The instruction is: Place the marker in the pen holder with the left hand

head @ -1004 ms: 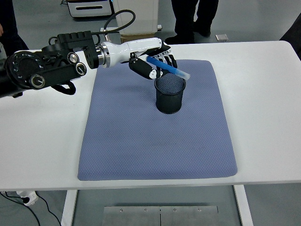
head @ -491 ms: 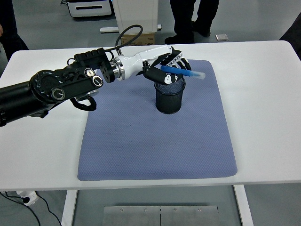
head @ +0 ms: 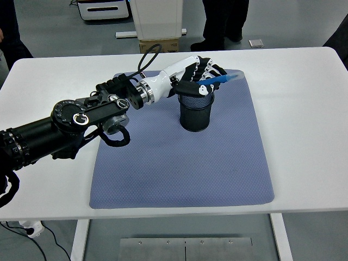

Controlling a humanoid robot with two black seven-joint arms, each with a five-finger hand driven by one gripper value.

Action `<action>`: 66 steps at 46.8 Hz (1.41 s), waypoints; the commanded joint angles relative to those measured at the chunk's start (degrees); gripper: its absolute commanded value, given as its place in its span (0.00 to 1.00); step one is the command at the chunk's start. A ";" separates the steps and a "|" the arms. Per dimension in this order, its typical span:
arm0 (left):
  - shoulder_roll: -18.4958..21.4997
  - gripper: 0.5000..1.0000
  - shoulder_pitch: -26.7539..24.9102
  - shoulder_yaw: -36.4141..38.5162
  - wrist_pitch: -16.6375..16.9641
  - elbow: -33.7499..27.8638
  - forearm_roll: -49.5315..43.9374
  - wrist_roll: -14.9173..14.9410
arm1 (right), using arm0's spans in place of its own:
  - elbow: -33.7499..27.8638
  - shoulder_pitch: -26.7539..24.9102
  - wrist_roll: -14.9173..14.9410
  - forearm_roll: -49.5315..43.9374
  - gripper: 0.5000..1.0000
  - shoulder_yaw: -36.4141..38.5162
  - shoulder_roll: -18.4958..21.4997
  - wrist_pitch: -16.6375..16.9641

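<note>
My left arm (head: 65, 122) comes in from about 8 o'clock and reaches across the tabletop (head: 49, 179) toward 2 o'clock. At its end the left hand (head: 197, 76) hangs just above the holder (head: 196, 111), at the holder's 12 o'clock side. The fingers (head: 209, 70) are curled around the marker (head: 217, 82), so the hand is gripping it. My right hand I cannot see in this view.

The marker is blue, and I judge it light and stiff, with a smooth plastic body that may slip a little between the fingers. It should not break easily. The hand holds it near one end, and only the other end shows free, sticking out past the fingers. For a drop into the holder I think a hold around the middle or upper part is better, so the lower end stays free.

The long axis of the marker lies almost flat, only a little tilted. The free end points toward 2 o'clock, away from the holder mouth and over the blue mat (head: 163, 174). The marker is above the holder rim, not inside. In my judgement it must turn more upright, one end down, before I release it into the holder.

The holder is black mesh, upright on the mat.
</note>
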 commanded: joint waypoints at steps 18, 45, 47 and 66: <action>-1.25 1.00 3.02 -4.88 1.31 0.08 -3.42 0.01 | -0.01 0.00 0.00 0.00 1.00 0.00 0.00 0.00; 4.55 1.00 7.85 -15.87 1.22 6.23 -10.54 0.01 | -0.01 0.00 0.00 0.00 1.00 0.00 0.00 0.00; 5.51 1.00 8.38 -16.14 1.13 6.23 -10.98 0.01 | -0.01 0.00 0.00 0.00 1.00 0.00 0.00 0.00; 8.60 1.00 12.86 -17.02 5.96 10.36 -12.12 -2.18 | -0.01 0.00 0.00 0.00 1.00 0.00 0.00 0.00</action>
